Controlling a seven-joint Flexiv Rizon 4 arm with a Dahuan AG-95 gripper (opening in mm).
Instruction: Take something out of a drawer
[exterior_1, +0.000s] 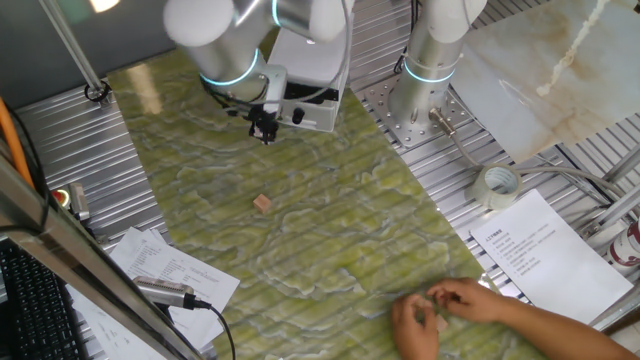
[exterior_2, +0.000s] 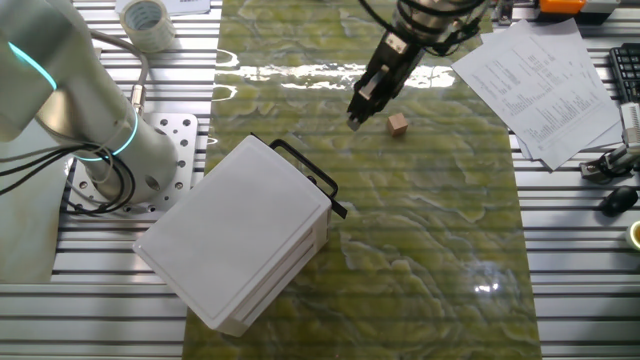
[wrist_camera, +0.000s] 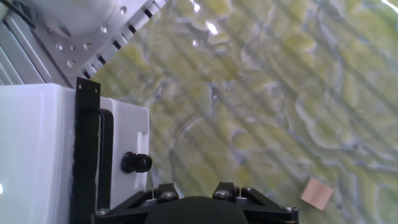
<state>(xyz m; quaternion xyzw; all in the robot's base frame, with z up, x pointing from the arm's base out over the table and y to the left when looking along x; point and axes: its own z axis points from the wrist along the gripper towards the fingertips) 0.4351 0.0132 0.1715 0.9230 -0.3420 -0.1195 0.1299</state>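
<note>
Out on the green marbled table mat (exterior_2: 430, 260), lying alone: small light-tan wooden block (exterior_2: 399, 124), well apart from the white rectangular box (exterior_2: 235, 240). Looks already out of the shallow white drawer with black bar handle (exterior_2: 312, 182), which sits pushed in flush with the box front. Judging from that, either the job is nearly over or another block waits inside; contents hidden.

Black two-finger gripper (exterior_2: 356, 115) hanging above the mat between box and block, near the block but not touching it, with nothing seen in it. Probably held there to stay clear of both handle and block. Fingers partly open.

The other fixed view: box top, handle and block all unobstructed, slant of the box across the mat plain. One fixed view: box partly hidden behind the arm, yet block (exterior_1: 263, 203) in the open, plus a person's hands (exterior_1: 440, 310) at the near mat edge, seen nowhere else. Hand view: handle close at left, block (wrist_camera: 317, 194) at lower right, two fingertips in sight at the bottom edge.
</note>
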